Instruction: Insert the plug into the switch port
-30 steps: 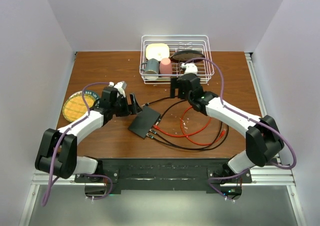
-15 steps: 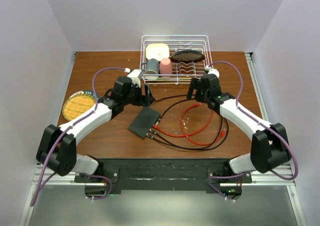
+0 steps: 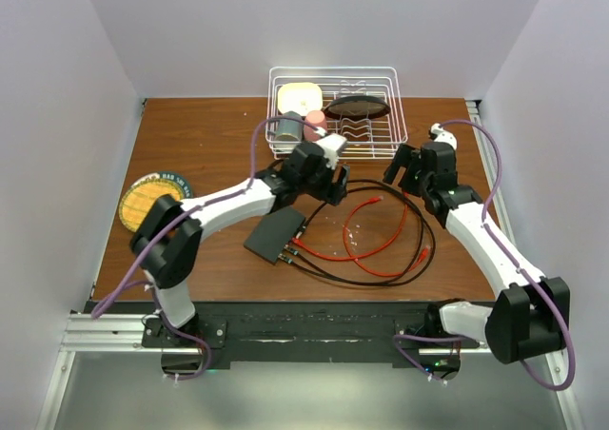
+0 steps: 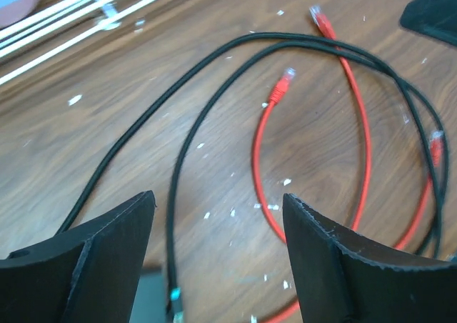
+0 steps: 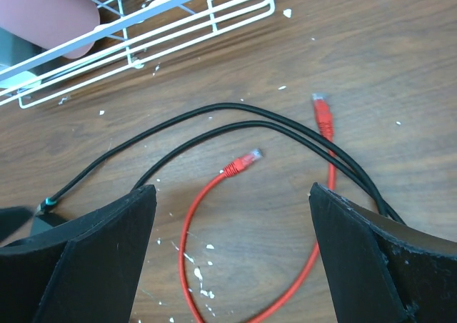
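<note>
The switch (image 3: 276,234) lies flat and tilted at the table's middle, with black cables (image 3: 328,270) and one red cable end running into its near edge. A loose red plug (image 3: 375,202) lies to its right on the end of the looping red cable (image 3: 381,251). In the left wrist view that plug (image 4: 281,87) sits ahead of my left gripper (image 4: 218,201), which hangs open over bare wood and the cables. A second red plug (image 4: 321,20) lies farther off. My right gripper (image 5: 232,191) is open above the same plug (image 5: 243,162), holding nothing.
A white wire rack (image 3: 395,97) with a cup and dishes stands at the back centre, close behind both grippers. A round yellow coaster (image 3: 150,200) lies at the left. White crumbs dot the wood around the cables.
My left arm swung from the left of the switch forward and right, over the cables, with its jaws narrowing a little. My right arm drew back to the right, away from the middle.
</note>
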### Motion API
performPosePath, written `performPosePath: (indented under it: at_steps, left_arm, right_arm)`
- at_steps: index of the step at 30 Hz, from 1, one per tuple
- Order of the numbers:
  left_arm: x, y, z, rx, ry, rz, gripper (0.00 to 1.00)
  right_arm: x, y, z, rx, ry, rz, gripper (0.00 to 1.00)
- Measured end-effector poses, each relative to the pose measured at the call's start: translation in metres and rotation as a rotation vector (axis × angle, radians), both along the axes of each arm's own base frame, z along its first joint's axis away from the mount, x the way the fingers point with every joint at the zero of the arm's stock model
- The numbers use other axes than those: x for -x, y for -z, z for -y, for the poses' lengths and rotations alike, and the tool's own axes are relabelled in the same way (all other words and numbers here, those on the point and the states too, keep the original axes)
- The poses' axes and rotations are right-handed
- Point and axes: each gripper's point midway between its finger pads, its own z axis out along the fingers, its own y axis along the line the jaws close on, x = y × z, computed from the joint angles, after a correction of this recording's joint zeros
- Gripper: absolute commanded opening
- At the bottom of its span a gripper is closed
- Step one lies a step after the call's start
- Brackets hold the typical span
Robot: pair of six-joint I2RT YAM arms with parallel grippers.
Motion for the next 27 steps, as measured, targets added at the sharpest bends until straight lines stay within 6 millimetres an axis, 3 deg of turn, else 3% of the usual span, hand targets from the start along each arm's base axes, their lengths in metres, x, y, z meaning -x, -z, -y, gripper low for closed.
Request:
performPosePath:
  at_steps: [5, 9, 15, 18, 23, 25, 26, 27]
  left_arm:
    - [0.004, 0.032, 0.046, -0.101, 0.088, 0.028, 0.76]
    - [0.014, 0.063, 0.069, -0.174, 0.152, 0.021, 0.73]
    - [0.020, 0.108, 0.069, -0.263, 0.171, -0.009, 0.65]
    - [0.015, 0.116, 0.068, -0.288, 0.154, 0.010, 0.61]
    - [0.007, 0.118, 0.078, -0.289, 0.149, 0.038, 0.23]
    - [0.006, 0.118, 0.082, -0.277, 0.159, 0.045, 0.14]
    - [0.006, 0.118, 0.084, -0.269, 0.166, 0.046, 0.02]
    - [0.005, 0.118, 0.086, -0.263, 0.172, 0.048, 0.00]
  right_arm:
    - [0.007, -0.007, 0.013, -0.001, 0.029, 0.008, 0.92]
    - [0.016, -0.008, 0.022, 0.003, 0.046, 0.003, 0.92]
    - [0.024, -0.009, 0.026, 0.007, 0.051, -0.001, 0.92]
    - [0.027, -0.008, 0.026, 0.010, 0.050, -0.011, 0.91]
    - [0.027, -0.007, 0.027, 0.016, 0.048, -0.016, 0.91]
    - [0.028, -0.006, 0.027, 0.017, 0.047, -0.019, 0.91]
    - [0.028, -0.006, 0.027, 0.019, 0.046, -0.019, 0.91]
    - [0.028, -0.006, 0.027, 0.020, 0.045, -0.019, 0.90]
